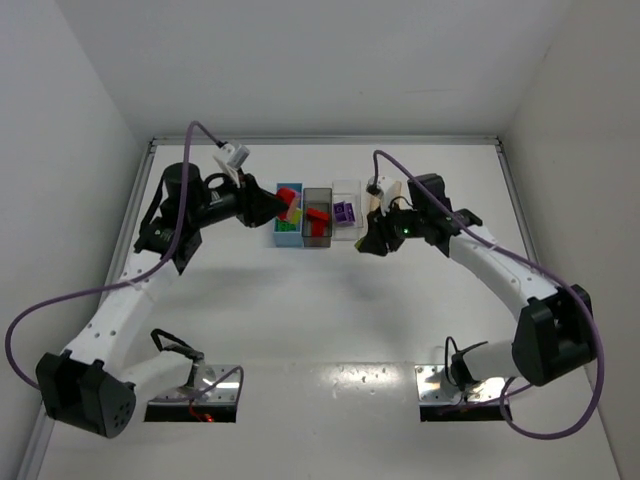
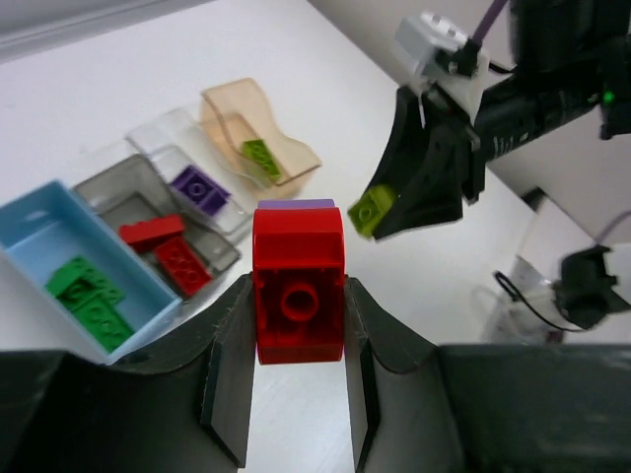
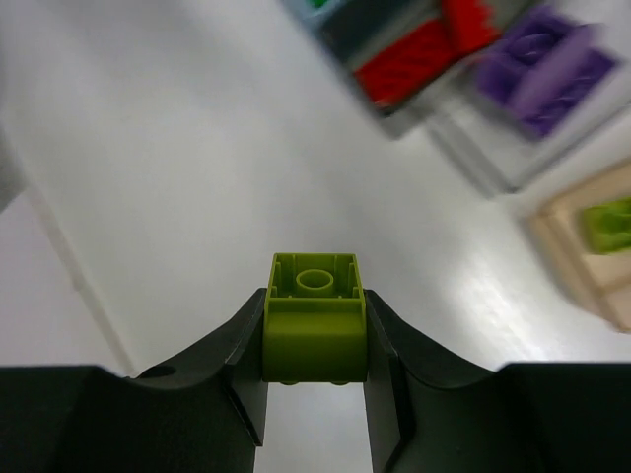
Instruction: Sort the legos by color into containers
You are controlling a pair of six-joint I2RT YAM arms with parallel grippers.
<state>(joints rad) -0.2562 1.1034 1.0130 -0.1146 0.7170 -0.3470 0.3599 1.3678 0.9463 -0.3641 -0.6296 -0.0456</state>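
My left gripper (image 2: 298, 296) is shut on a red lego (image 2: 299, 281) with a purple brick (image 2: 296, 204) joined to its far end, held above the table beside the blue bin (image 1: 289, 186). My right gripper (image 3: 315, 345) is shut on a lime-yellow lego (image 3: 315, 315), also seen from the left wrist (image 2: 373, 210), hovering near the pale orange bin (image 2: 237, 99). The four containers stand in a row. The blue bin (image 2: 39, 212) holds green bricks (image 2: 87, 296), the grey bin (image 2: 108, 182) red ones (image 2: 168, 246), the clear bin (image 2: 163, 133) purple ones (image 2: 197, 187), the orange a lime one (image 2: 261, 158).
In the top view the row of bins (image 1: 317, 190) sits near the table's far edge, between the two grippers. The white walls close in on the left, right and back. Both arm bases with cables are at the near edge (image 1: 195, 400).
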